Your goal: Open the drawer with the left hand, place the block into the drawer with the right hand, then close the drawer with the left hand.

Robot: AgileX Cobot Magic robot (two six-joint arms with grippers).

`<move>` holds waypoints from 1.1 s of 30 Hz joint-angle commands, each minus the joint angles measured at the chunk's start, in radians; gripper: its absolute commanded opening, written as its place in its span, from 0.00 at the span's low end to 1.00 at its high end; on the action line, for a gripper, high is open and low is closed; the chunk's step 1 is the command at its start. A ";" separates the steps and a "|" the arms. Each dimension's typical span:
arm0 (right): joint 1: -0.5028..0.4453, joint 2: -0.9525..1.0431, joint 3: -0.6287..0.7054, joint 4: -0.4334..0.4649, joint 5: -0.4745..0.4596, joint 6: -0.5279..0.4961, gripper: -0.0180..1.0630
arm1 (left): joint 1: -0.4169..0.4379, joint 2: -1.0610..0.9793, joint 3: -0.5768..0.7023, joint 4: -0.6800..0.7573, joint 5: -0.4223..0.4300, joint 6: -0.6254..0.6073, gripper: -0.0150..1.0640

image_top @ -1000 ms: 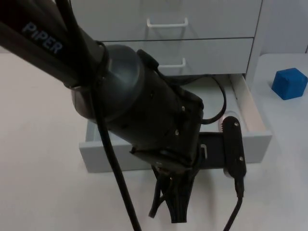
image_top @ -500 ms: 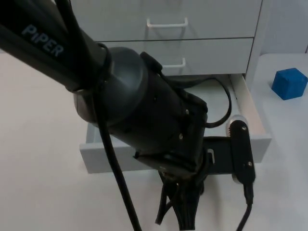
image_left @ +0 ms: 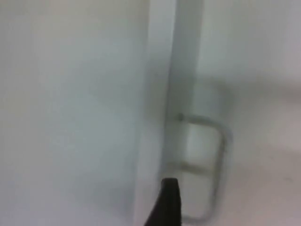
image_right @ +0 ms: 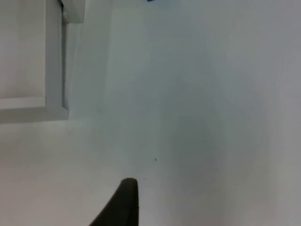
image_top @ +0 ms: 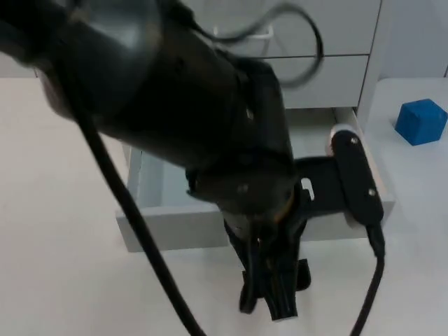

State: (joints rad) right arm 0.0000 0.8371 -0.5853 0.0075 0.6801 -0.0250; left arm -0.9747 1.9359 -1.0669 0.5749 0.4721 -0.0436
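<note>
Left gripper [image_top: 269, 297] has risen off the open drawer [image_top: 164, 227].

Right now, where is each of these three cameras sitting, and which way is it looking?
Top view: fixed above, looking down and forward at the open drawer and blue block; the left arm and left gripper loom large in front.
Left wrist view: on the left arm, facing the drawer's front and its handle; one black fingertip shows.
Right wrist view: on the waiting right arm, facing the white table beside the drawer's corner; one fingertip shows.
Shared: all three see the drawer.
</note>
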 commanded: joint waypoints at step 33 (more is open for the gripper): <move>-0.001 -0.002 -0.011 0.001 -0.002 -0.009 0.98 | 0.577 -0.451 0.245 -0.775 0.244 0.247 0.70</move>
State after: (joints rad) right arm 0.0000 0.8371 -0.5853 0.0075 0.6819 -0.0250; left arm -0.4095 1.4977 -0.8287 -0.1712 0.7139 0.2098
